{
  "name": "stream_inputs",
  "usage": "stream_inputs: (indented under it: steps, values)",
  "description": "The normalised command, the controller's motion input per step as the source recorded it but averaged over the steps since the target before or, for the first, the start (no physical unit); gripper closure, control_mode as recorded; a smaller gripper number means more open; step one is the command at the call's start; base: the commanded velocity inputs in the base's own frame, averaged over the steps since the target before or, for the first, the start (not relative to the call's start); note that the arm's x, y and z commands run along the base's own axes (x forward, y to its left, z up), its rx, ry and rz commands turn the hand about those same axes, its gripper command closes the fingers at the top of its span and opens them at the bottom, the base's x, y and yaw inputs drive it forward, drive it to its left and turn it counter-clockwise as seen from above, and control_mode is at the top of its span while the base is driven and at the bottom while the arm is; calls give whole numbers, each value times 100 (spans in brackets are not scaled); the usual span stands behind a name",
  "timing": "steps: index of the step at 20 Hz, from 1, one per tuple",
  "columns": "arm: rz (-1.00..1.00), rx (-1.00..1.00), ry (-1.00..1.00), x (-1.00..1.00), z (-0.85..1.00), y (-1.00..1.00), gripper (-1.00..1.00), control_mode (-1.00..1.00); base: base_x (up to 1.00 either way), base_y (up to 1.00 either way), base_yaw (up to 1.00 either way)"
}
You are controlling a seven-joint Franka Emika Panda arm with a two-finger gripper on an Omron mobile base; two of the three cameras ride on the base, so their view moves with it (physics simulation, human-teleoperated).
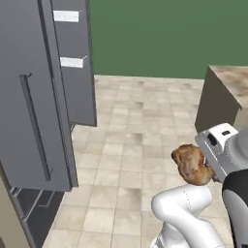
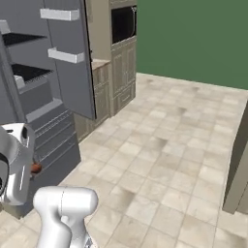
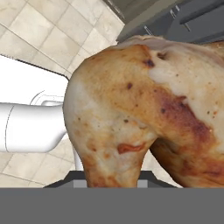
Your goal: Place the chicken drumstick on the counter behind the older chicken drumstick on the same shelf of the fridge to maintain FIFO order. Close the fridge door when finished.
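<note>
Hand (image 1: 207, 167) clenched on chicken drumstick (image 1: 193, 164), held in air above tiled floor (image 1: 131, 140), beside white forearm; in hand view golden-brown chicken drumstick (image 3: 148, 113) pressed close to lens, fingertips visible on either side of its narrow end; fridge (image 1: 34, 106) at left, fridge door (image 1: 72, 58) swung open with white bins (image 2: 60, 14) on inner face; black shelf (image 2: 26, 72) and drawer fronts visible inside fridge in right base view; tabletop (image 1: 232, 85) at right, well apart from fridge; small orange-red bit (image 2: 36, 168) visible beside white wrist, identity unclear

floor (image 1: 135, 121) — beige tiles | wall (image 1: 164, 34) — green | cabinets (image 2: 118, 72) — built-in oven (image 2: 123, 24)
</note>
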Motion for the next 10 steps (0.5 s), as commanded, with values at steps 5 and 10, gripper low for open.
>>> stream_inputs:
  steps: [5, 10]
  values:
    - [0, 0, 0, 0, 0, 0, 100, 100, 100, -30, 34]
    - [0, 0, 0, 0, 0, 0, 100, 100, 94, -24, 40]
